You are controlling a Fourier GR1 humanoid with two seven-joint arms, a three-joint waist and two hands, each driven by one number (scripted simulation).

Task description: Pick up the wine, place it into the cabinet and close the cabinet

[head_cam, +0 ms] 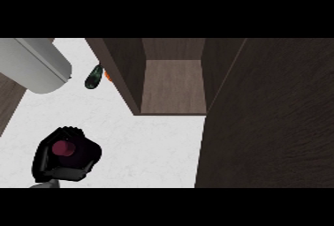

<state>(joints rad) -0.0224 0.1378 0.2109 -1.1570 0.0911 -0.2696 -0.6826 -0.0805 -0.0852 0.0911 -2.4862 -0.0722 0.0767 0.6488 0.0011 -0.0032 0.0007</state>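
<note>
Dark cabinet (171, 84) stands open at the bench's (150, 137) far edge; left robot hand (65, 155), near the front edge, curls round the wine (64, 148).

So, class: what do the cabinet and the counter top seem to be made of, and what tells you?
Cabinet: probably dark brown wood or wood veneer with a matt finish; faint grain streaks show. Counter top: possibly white stone or laminate; pale, lightly mottled, with no grain.

A dark green object (94, 77) lay on the white desk (150, 141), an orange thing (108, 76) just beside it.
</note>
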